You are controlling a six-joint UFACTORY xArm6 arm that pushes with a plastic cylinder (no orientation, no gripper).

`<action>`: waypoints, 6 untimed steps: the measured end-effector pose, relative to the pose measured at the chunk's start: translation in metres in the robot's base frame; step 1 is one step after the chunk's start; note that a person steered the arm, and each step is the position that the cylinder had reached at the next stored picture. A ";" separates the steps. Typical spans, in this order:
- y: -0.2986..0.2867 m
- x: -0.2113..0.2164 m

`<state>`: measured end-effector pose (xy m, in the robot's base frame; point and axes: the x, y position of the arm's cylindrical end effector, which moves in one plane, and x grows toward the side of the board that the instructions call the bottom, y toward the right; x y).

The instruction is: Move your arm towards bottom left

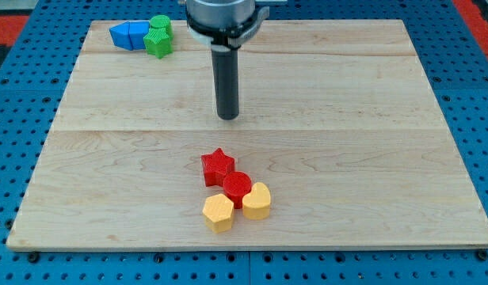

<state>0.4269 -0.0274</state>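
A pale wooden board point(386, 142) fills most of the view, made of long planks whose seams run from the view's left to its right. It lies on a blue pegboard point(22, 158) dotted with small holes, which shows past every edge of the board. Red surface point(478, 16) appears beyond the top corners. The light is even and soft.

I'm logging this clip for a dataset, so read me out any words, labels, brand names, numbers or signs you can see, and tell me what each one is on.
None: no text, label, number or sign is readable anywhere in this view.
The wooden board, the red star, the yellow blocks and the rod above my tip all show plain surfaces.
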 end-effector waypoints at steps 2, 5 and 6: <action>-0.062 0.064; -0.171 0.157; -0.177 0.191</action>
